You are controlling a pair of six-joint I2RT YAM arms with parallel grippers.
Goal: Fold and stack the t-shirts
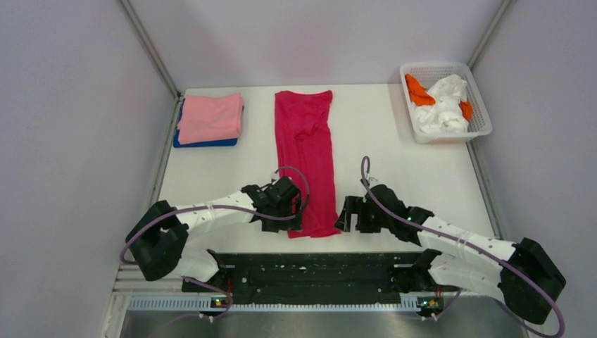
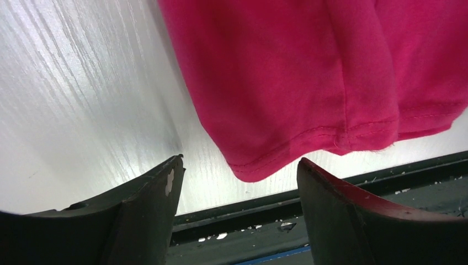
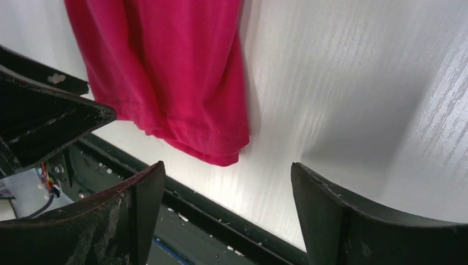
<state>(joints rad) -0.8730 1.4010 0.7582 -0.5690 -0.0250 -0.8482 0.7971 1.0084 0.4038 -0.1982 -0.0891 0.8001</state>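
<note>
Crimson t-shirt [image 1: 305, 158] lies folded narrow mid-frame; left pincer [image 2: 240, 165] and right pincer [image 3: 226, 171] gape empty by its lower hem, probably gripping it next.

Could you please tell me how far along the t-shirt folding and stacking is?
Done: the pink t-shirt lies folded on the folded blue t-shirt at the far left of the table. In hand: the crimson t-shirt is a long strip mid-table; the left gripper and right gripper stand open at its near hem, holding nothing. Left: fold it shorter and stack it on the pink one.
</note>
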